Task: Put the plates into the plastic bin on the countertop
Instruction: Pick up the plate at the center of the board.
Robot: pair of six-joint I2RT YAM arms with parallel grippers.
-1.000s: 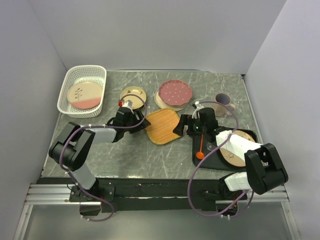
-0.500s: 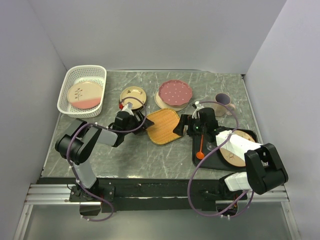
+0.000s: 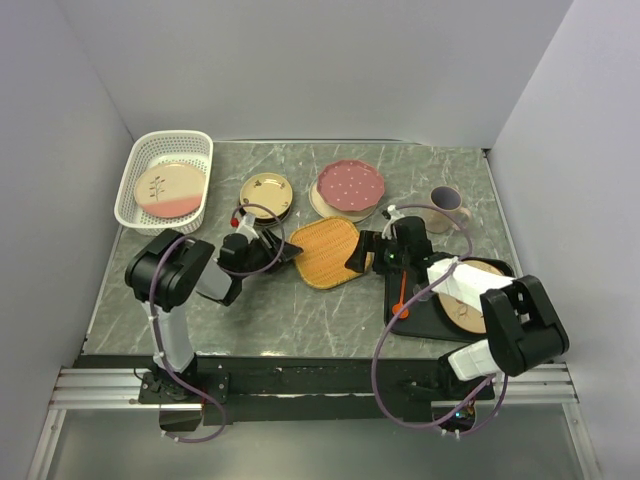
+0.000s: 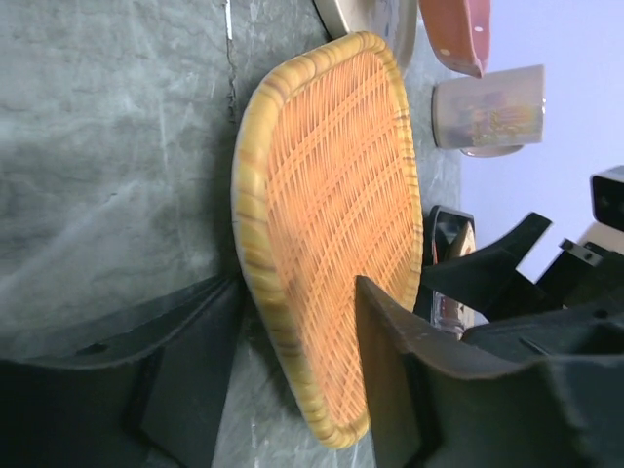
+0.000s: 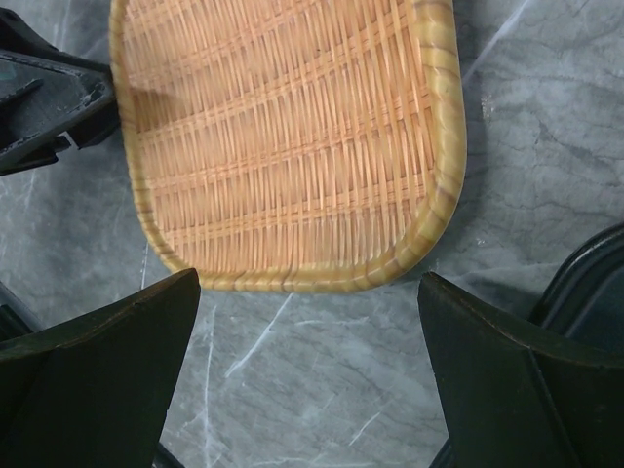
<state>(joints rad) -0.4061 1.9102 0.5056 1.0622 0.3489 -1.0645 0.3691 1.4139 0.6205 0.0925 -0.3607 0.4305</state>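
The orange-brown squarish woven plate (image 3: 325,252) lies on the countertop (image 3: 300,310) between my grippers. My left gripper (image 3: 283,249) is closing on its left rim, one finger under and one on top, as the left wrist view shows (image 4: 297,292) on the plate (image 4: 331,195). My right gripper (image 3: 358,256) is open and empty, with the plate's right edge (image 5: 292,146) just ahead of its fingertips (image 5: 307,292). The plastic bin (image 3: 140,160) stands at the back left with the pink-and-cream sprig plate (image 3: 168,190) in it. A small tan plate (image 3: 266,192) and the pink polka-dot plate (image 3: 351,183), stacked on a cream one, lie behind.
A flat black tray (image 3: 425,318) at the right holds a round brown plate (image 3: 478,300) and an orange spoon (image 3: 401,300), partly under my right arm. A mug (image 3: 447,205) stands behind it. Grey walls close the back and sides.
My left arm has folded in and its gripper has begun closing on the woven plate's left rim. The right gripper has barely moved.
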